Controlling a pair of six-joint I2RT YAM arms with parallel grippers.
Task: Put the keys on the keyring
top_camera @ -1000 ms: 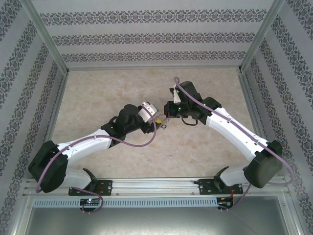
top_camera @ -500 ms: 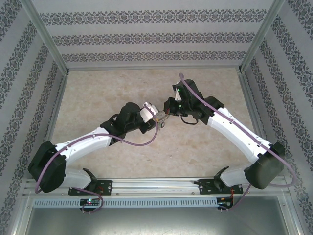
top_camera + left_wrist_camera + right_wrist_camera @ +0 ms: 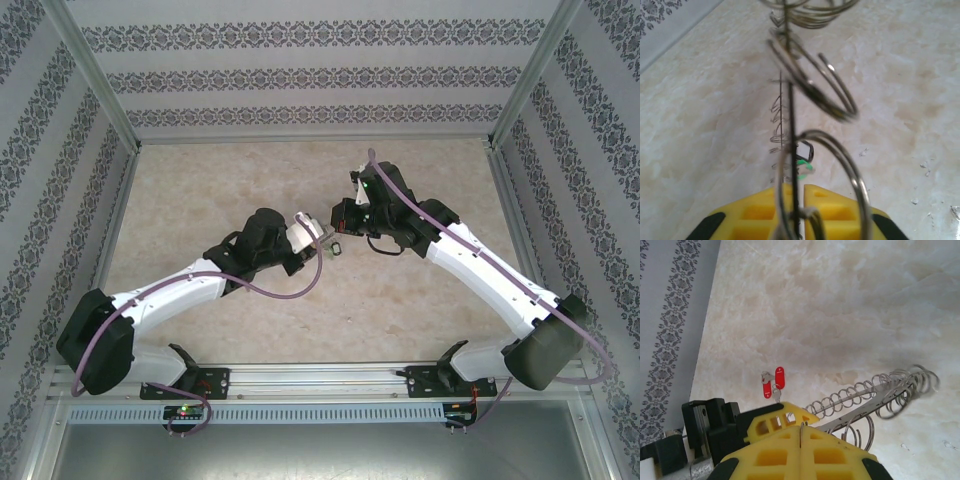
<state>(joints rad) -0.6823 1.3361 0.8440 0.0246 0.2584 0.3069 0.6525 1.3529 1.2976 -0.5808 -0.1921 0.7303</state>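
- Both arms meet over the middle of the table (image 3: 200,180).
- Right gripper (image 3: 801,429): yellow fingers pressed together, pinching the keyring (image 3: 875,390), whose coiled wire fans out past the tips.
- Left gripper (image 3: 798,189): fingers drawn almost together, with the keyring's thin edge running between them.
- The keys (image 3: 773,382), red heads up, sit just beside the left gripper's fingertip.

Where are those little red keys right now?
In the right wrist view, the keys show left of centre, just beyond where the yellow fingers meet, with the coiled keyring to their right.
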